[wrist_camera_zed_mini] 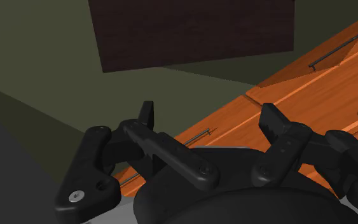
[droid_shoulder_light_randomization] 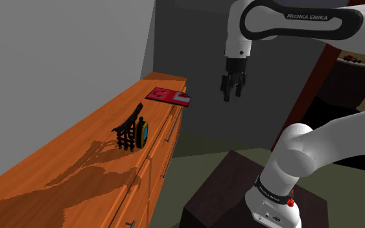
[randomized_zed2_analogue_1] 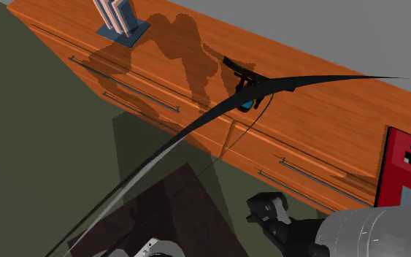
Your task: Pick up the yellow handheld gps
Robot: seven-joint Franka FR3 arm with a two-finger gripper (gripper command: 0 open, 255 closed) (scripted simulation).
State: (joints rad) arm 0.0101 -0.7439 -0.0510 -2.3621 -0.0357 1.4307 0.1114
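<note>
The yellow handheld gps [droid_shoulder_light_randomization: 142, 130] stands upright near the front edge of the orange wooden dresser top [droid_shoulder_light_randomization: 77, 155], leaning against a black bow-shaped object [droid_shoulder_light_randomization: 126, 131]. From above, the gps [randomized_zed2_analogue_1: 247, 104] shows a bit of blue under the bow's long thin black arc [randomized_zed2_analogue_1: 196, 125]. My gripper [droid_shoulder_light_randomization: 232, 94] hangs in the air out over the floor, well to the shoulder view's right of the gps and higher than the dresser top. It is open, and its fingers [wrist_camera_zed_mini: 147, 118] stand apart with nothing between them. From above, the gripper [randomized_zed2_analogue_1: 258, 212] is off the dresser's front.
A red book [droid_shoulder_light_randomization: 169, 96] lies at the dresser's far end. A pale slatted object on a grey base [randomized_zed2_analogue_1: 120, 18] stands further along the top. Drawer fronts with thin bar handles [randomized_zed2_analogue_1: 127, 87] face the dark olive floor. The dark brown stand [droid_shoulder_light_randomization: 233, 188] is below the arm.
</note>
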